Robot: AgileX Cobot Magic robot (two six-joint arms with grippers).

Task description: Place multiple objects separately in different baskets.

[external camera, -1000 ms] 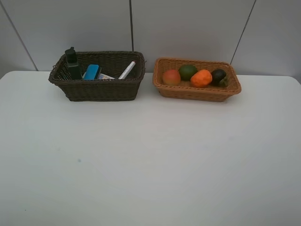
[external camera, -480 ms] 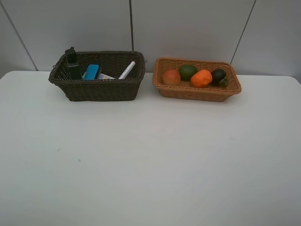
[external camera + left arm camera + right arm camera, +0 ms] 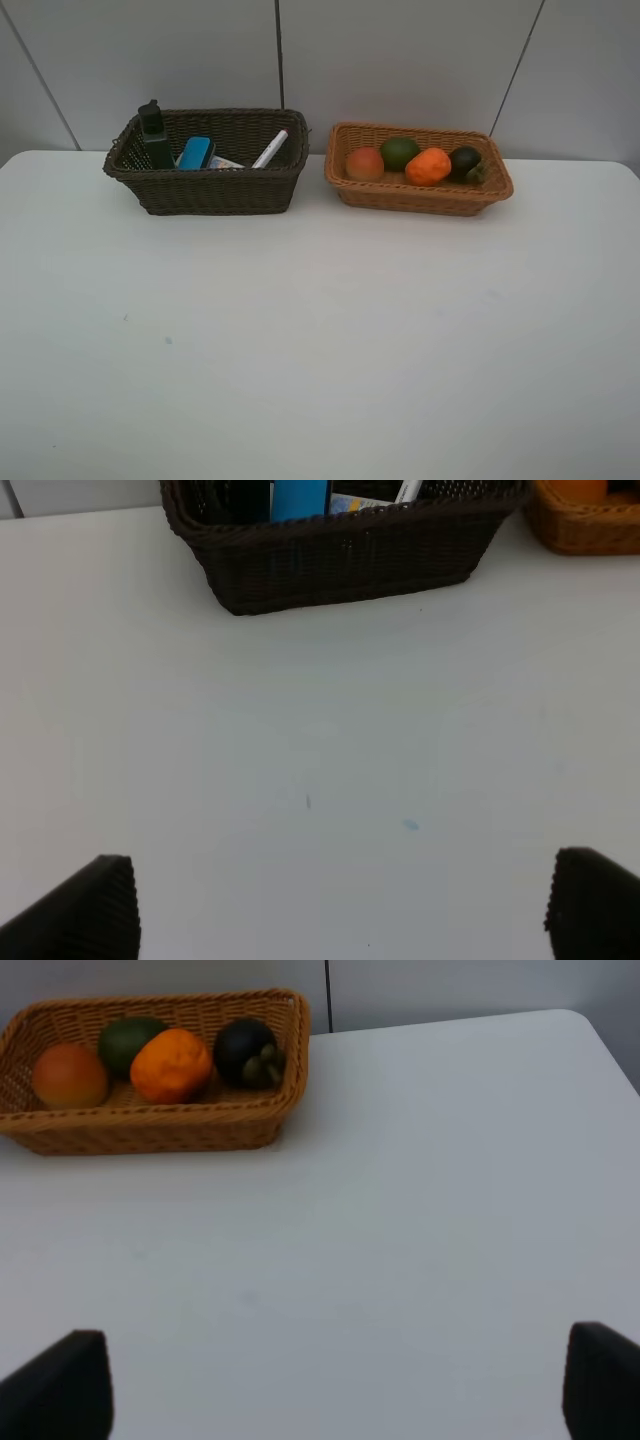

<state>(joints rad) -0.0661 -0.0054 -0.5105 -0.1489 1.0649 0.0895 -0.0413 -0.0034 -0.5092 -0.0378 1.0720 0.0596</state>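
The dark brown basket at the back left holds the dark green pump bottle, the blue eraser and the white marker. The light tan basket at the back right holds the red-orange fruit, green fruit, orange fruit and dark fruit. My left gripper is open and empty over bare table, well short of the brown basket. My right gripper is open and empty, well short of the tan basket.
The white table spreads from the baskets to the front edge. A grey panelled wall stands right behind the baskets. Neither arm shows in the high view.
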